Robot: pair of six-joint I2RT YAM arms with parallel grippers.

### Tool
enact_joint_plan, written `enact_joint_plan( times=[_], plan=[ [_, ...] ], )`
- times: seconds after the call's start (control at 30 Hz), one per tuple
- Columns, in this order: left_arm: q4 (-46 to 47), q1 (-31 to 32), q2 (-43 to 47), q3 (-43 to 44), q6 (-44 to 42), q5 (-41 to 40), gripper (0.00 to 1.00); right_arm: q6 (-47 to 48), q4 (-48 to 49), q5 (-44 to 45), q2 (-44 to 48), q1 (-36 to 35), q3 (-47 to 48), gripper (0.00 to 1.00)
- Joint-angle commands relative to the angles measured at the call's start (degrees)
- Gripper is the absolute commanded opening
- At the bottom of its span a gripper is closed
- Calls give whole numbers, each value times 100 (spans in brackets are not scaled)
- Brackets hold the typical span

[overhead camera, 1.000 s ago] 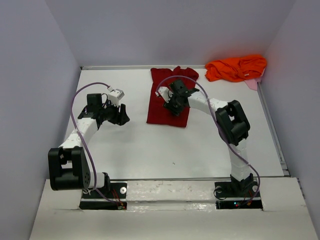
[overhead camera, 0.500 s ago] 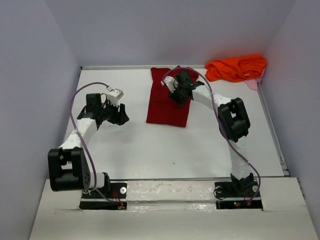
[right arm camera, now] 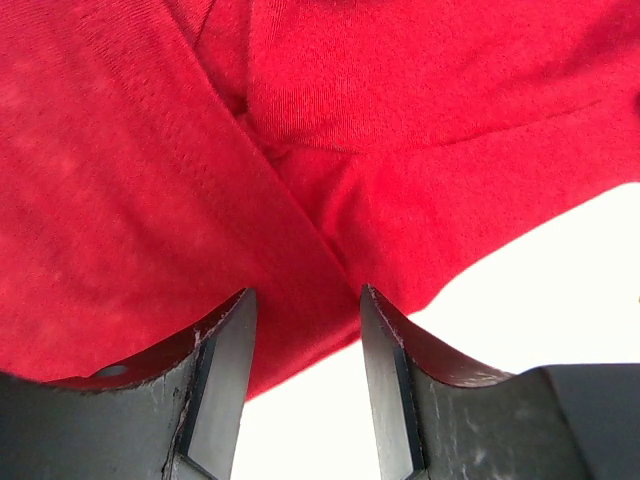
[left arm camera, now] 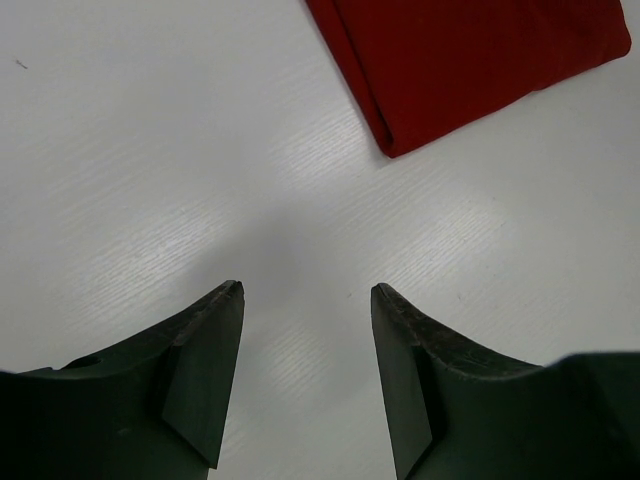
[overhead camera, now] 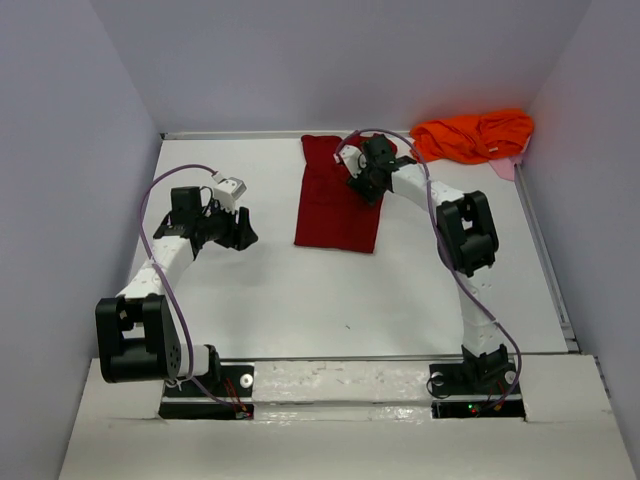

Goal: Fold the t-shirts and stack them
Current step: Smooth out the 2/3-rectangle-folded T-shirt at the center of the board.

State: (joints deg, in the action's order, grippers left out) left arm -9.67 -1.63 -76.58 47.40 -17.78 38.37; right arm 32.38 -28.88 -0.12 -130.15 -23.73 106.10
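1. The right end effector [right arm camera: 306, 292]: jaws apart, empty, over the edge of the crimson t-shirt [right arm camera: 150, 200]. Risk: pinching only one layer, so the fold unravels.
2. The left end effector [left arm camera: 308, 287]: jaws apart, empty, above bare surface [left arm camera: 150, 150]; shirt corner ahead-right.
3. Top view alone shows the orange t-shirt [overhead camera: 470, 137], crumpled, well beyond the right end effector; right wrist view alone shows overlapping layers.

One red t-shirt [overhead camera: 335, 210] and one orange t-shirt [overhead camera: 472, 136], two in all. Two grippers: one left gripper [left arm camera: 305, 289], one right gripper [right arm camera: 305, 292]. Two purple cables [overhead camera: 148, 222]. One table [overhead camera: 350, 290]. One pink scrap [overhead camera: 505, 168].
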Motion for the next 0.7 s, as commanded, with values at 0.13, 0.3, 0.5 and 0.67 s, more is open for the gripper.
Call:
enact_joint_plan(
  times=[0.13, 0.3, 0.5, 0.67],
  plan=[
    [62, -74, 239, 42, -76, 144, 64, 224, -424, -321, 1509, -272, -317, 52],
    [62, -118, 213, 50, -50, 74, 64, 409, -364, -165, 1984, -947, -1371, 52],
    [141, -215, 275, 6, 47, 13, 67, 436, 49, 29, 2125, -1617, -2436, 52],
    [159, -268, 275, 6, 99, -40, 68, 322, 260, 162, 2064, -1925, -2542, 52]
  ],
)
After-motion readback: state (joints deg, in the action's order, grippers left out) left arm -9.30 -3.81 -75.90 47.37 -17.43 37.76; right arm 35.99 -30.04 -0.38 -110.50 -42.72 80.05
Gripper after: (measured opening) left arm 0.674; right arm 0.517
